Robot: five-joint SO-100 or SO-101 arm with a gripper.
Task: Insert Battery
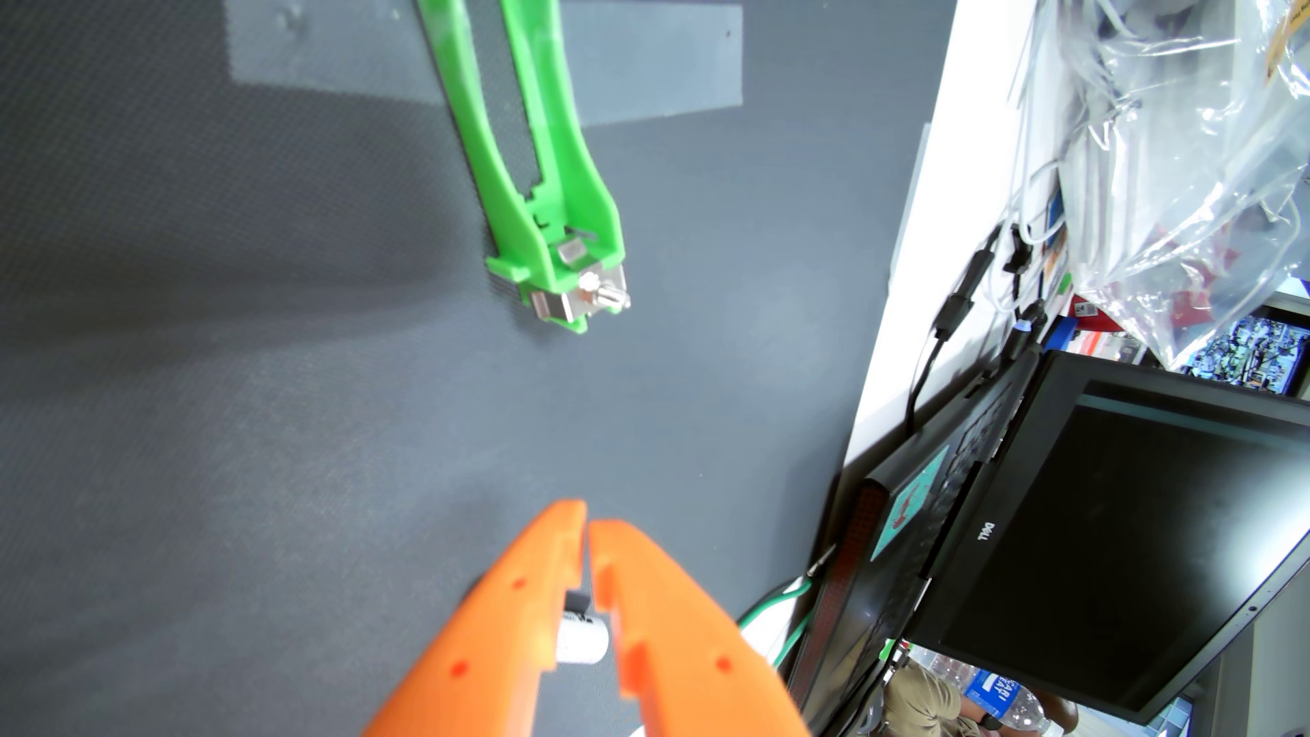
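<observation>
Our gripper (587, 528) was closed, its two orange fingers (496, 616) meeting at the tips, and on the mat beyond them, seen through the gap further back from the tips, lay the battery (583, 638), a small pale cylinder with a dark end showing at the top of the gap. We judged it a rigid, light thing with a smooth, slippery wall, apt to roll or twist if pinched off centre, so the hold belonged across its round middle, leaving both ends free to meet the contacts; how squarely it sat in the wrist view we could not tell, since the fingers hid most of it. Well apart from it, further up the dark grey mat (213, 354), lay the green battery holder (546, 177), a long open cradle with a metal contact clip and screw (588, 294) at its near end. Its slot looked empty. A strip of clear tape (659, 64) crossed the mat under the holder's far part and seemed to pin it down. At the right, beyond the mat's edge, stood a black laptop (1099, 531), cables and a plastic bag (1169, 142).
</observation>
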